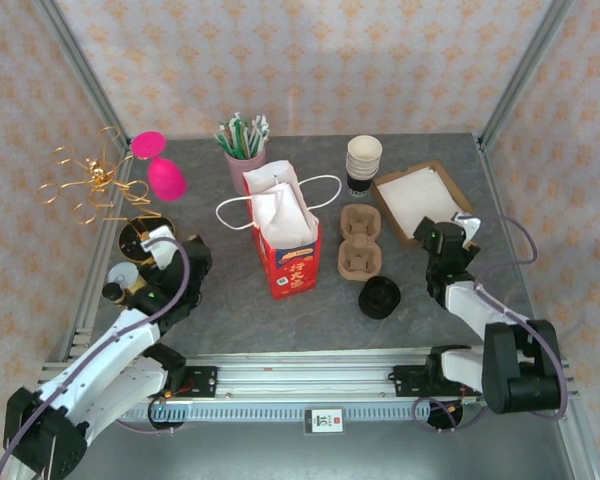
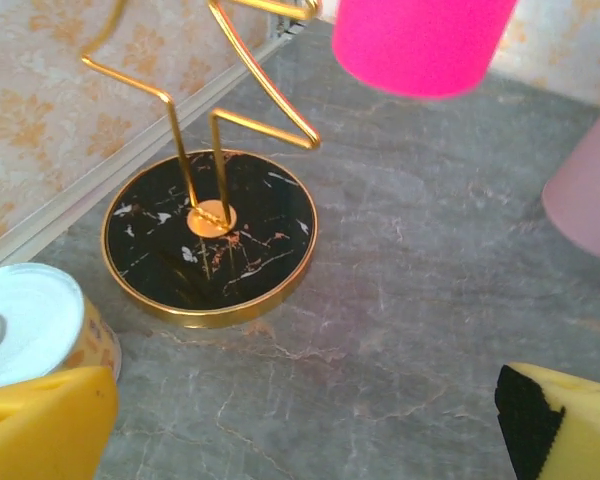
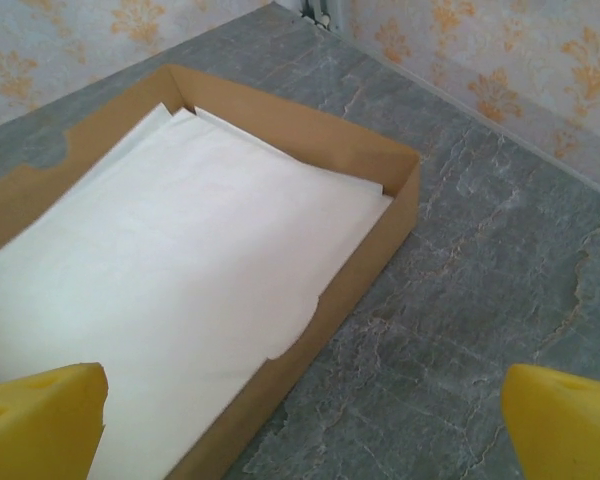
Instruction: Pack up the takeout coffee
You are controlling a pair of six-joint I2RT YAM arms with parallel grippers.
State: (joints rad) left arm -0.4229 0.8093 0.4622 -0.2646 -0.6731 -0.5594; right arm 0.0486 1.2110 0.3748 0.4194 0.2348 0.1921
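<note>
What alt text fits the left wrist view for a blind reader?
A bent gold wire stand rises from its round black marble base on a grey stone-look tabletop. A bright pink cup enters at the top edge, and a white-topped tin can sits lower left. The left gripper is open, its yellow fingers in the bottom corners.

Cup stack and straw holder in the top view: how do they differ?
The cup stack is white with a black base; the straw holder is pink. The cup stack is several nested cups; the straw holder is one container full of straws. Both stand upright at the back.
</note>
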